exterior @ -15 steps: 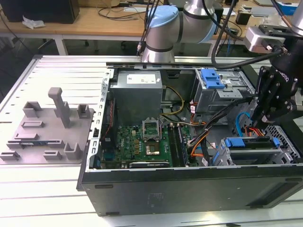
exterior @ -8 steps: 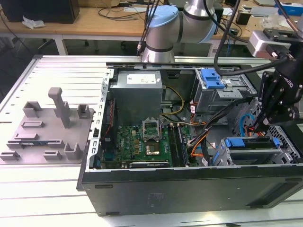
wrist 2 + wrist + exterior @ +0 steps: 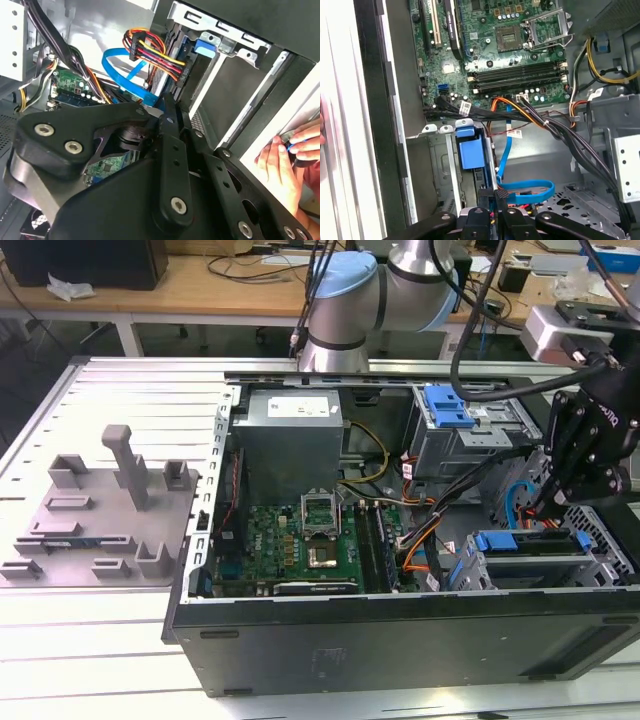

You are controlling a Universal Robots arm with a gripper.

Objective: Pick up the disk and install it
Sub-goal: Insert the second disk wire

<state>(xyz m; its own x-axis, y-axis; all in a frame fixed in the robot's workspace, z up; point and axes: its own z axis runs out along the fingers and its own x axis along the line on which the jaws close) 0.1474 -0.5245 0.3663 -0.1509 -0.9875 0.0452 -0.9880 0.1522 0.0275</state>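
The disk sits in the drive cage (image 3: 600,540) at the exterior view's right end of the open computer case. Its blue carrier (image 3: 508,542) shows there, and in the first wrist view the carrier's blue end (image 3: 469,150) stands in the cage slot. The second wrist view shows the blue tab (image 3: 205,46). My gripper (image 3: 546,502) hangs just above the cage. Its fingers are shut, tips together (image 3: 500,196), with nothing seen between them, close to a looped blue data cable (image 3: 530,192). The disk's metal body and label are hidden.
A grey moulded fixture tray (image 3: 95,515) lies outside the case at the exterior view's left. The motherboard (image 3: 300,540), a power supply (image 3: 290,435) and cable bundles (image 3: 555,125) crowd the case. A person's hand (image 3: 285,152) rests beside the case wall.
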